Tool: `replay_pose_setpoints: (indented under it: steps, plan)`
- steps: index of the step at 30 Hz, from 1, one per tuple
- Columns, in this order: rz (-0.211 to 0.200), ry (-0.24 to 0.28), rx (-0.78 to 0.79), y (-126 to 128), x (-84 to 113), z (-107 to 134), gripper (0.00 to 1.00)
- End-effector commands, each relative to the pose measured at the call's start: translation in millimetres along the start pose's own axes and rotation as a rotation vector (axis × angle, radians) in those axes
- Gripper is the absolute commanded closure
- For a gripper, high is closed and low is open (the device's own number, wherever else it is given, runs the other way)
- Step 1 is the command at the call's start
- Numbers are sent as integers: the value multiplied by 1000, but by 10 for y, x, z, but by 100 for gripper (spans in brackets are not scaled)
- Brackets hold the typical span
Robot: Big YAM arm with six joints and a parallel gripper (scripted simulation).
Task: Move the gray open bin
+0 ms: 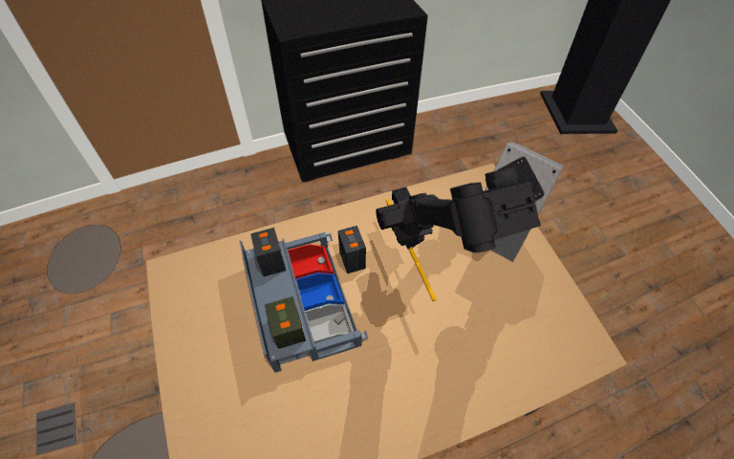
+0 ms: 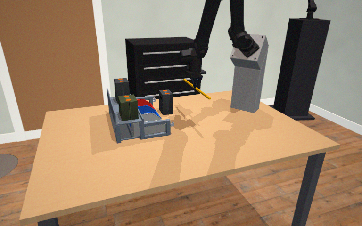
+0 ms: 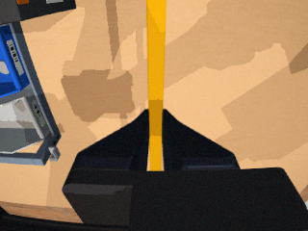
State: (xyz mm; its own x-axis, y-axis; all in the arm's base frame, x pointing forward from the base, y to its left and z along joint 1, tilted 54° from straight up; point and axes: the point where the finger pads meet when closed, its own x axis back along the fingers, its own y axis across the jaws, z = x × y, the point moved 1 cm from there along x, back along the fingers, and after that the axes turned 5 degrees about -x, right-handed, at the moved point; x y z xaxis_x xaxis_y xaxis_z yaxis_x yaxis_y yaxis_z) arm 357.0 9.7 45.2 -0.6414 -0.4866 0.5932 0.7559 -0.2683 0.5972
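The gray open bin point(image 1: 320, 326) point(image 2: 151, 116) point(image 3: 19, 138) sits upright in the near end of the low front row of the gray-blue shelf point(image 1: 268, 295) point(image 2: 142, 128). A small angled part point(image 1: 339, 320) lies in it. My gripper point(image 2: 195, 86) point(image 3: 155, 115) is shut on a long yellow bar point(image 1: 422, 274) point(image 2: 204, 94) point(image 3: 156, 58) and holds it above the table point(image 1: 194, 422) point(image 2: 79, 170), to the right of the shelf and apart from it. The fingertips are hidden under the arm in the top view.
A red bin point(image 1: 304, 263) and a blue bin point(image 1: 313, 292) point(image 2: 146, 109) share the gray bin's row. A black case point(image 1: 270, 262) point(image 2: 121, 87) and a green case point(image 1: 287, 327) point(image 2: 128, 109) stand on the shelf top. Another black case point(image 1: 353, 254) point(image 2: 166, 103) stands on the table right of the shelf.
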Motion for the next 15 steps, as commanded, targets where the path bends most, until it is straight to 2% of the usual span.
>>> replay_pose_setpoints:
  steps: [1, 15]
  plan:
    - [-27, -13, 0, 14, 62, -76, 100]
    - [-26, -13, -2, 3, 59, -78, 100]
